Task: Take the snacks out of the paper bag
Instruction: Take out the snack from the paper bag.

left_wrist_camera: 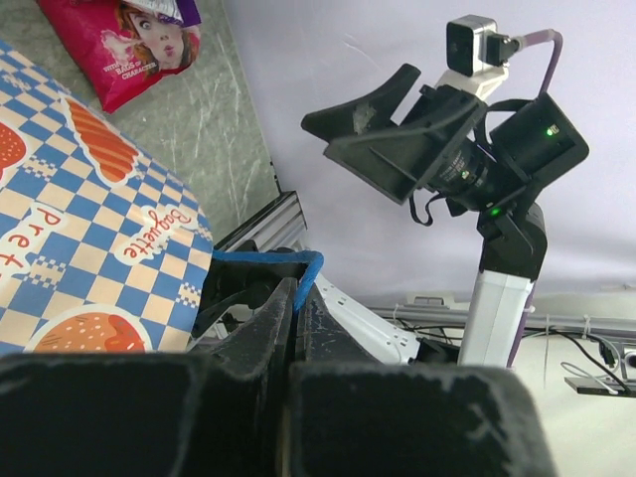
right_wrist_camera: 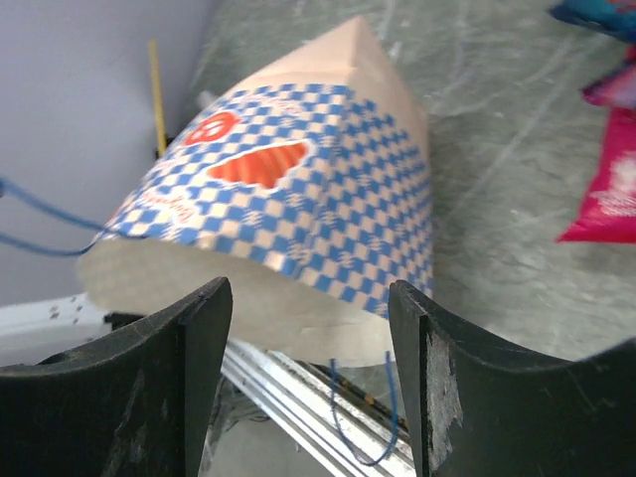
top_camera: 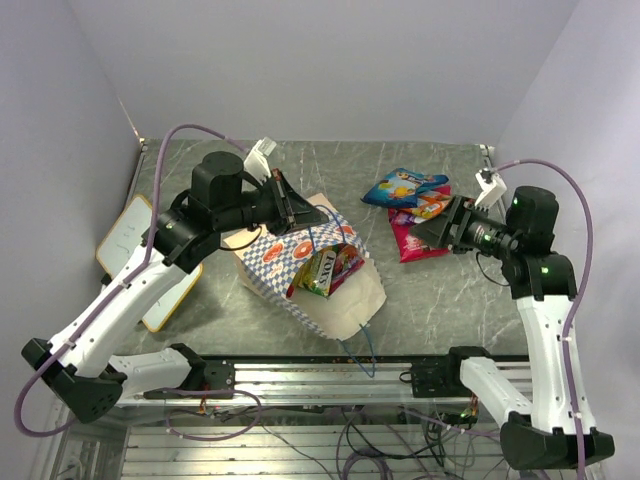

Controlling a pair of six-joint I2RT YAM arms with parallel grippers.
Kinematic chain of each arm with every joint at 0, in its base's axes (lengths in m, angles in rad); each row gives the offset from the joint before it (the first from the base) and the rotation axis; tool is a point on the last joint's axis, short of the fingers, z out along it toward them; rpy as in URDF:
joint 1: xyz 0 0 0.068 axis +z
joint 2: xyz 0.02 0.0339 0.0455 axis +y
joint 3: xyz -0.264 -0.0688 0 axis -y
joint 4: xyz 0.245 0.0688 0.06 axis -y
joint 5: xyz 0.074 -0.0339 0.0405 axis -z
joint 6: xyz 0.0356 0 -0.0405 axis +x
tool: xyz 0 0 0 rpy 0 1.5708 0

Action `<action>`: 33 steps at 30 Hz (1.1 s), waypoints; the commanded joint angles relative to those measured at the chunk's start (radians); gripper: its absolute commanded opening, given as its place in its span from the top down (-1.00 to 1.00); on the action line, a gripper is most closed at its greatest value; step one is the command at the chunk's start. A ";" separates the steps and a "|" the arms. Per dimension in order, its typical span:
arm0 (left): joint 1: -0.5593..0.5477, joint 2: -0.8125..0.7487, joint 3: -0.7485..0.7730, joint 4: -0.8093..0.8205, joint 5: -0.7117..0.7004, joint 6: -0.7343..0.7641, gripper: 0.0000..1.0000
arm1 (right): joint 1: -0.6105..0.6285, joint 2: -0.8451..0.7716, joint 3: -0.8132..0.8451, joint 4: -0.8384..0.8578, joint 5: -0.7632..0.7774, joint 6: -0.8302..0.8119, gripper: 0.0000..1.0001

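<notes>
Top external view gives you the large cream-tan paper bag (top_camera: 272,258) with the blue-and-white checkered band, lying at the middle of the frame on the grey marbled table (top_camera: 440,300), with its mouth open toward the lower right. Inside the mouth you see a yellow-green glossy foil packet (top_camera: 322,272) and, just beside it, a red-and-orange packet (top_camera: 347,260). Three more lie outside at the upper right: a blue foil packet (top_camera: 405,186), an orange packet (top_camera: 432,207) and a magenta packet (top_camera: 412,245).

The left gripper (top_camera: 292,208) has its jaws pressed together at the upper rim of the bag. In the left wrist view the thin blue cord handle (left_wrist_camera: 260,260) is caught at their tips. The right gripper (top_camera: 432,232) hangs over the magenta packet with jaws spread and nothing between them.

I judge the packets to be light, puffy and slippery, so the foil can slide out of a flat pinch. You should take the yellow-green one at its sealed end edge. The bag is thin, soft paper and will probably drag along if the left side lets go.
</notes>
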 commanded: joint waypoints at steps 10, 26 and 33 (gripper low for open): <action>-0.002 -0.019 -0.035 0.054 -0.024 -0.029 0.86 | 0.382 -0.063 -0.090 0.185 0.058 0.139 -0.22; -0.002 0.078 0.063 0.001 -0.053 -0.004 0.86 | 1.218 0.099 -0.472 0.634 1.037 0.528 -0.14; -0.001 0.119 0.105 -0.029 -0.044 -0.005 0.86 | 1.228 0.202 -0.621 0.818 1.252 0.591 -0.08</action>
